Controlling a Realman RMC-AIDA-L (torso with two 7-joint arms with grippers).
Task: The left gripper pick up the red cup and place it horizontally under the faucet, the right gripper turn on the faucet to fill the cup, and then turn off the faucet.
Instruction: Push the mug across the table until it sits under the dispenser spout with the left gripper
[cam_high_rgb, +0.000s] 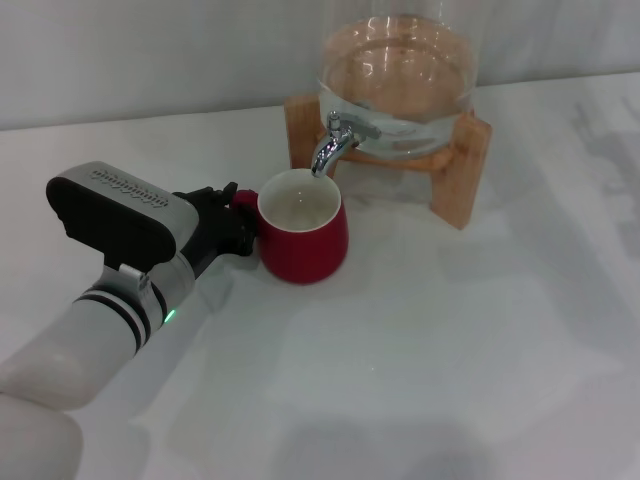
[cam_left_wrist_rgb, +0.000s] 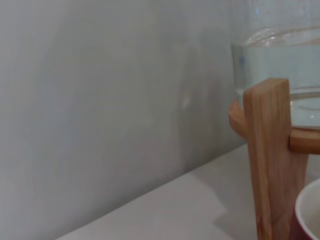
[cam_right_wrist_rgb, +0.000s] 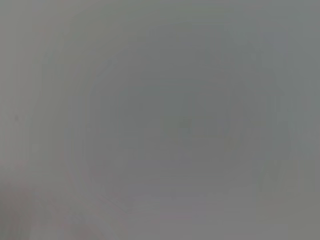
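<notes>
The red cup (cam_high_rgb: 303, 237) stands upright on the white table, its white inside showing, right below the chrome faucet (cam_high_rgb: 335, 144). The faucet juts from the clear glass dispenser jar (cam_high_rgb: 398, 75) on its wooden stand (cam_high_rgb: 466, 165). My left gripper (cam_high_rgb: 232, 220) is at the cup's left side, its black fingers closed on the cup's small handle. In the left wrist view a sliver of the cup's rim (cam_left_wrist_rgb: 311, 210) shows beside a wooden stand leg (cam_left_wrist_rgb: 272, 160) and the jar (cam_left_wrist_rgb: 280, 62). My right gripper is out of view; its wrist view shows only plain grey.
The white table (cam_high_rgb: 450, 340) stretches in front and to the right of the stand. A pale wall (cam_high_rgb: 150, 50) runs close behind the jar.
</notes>
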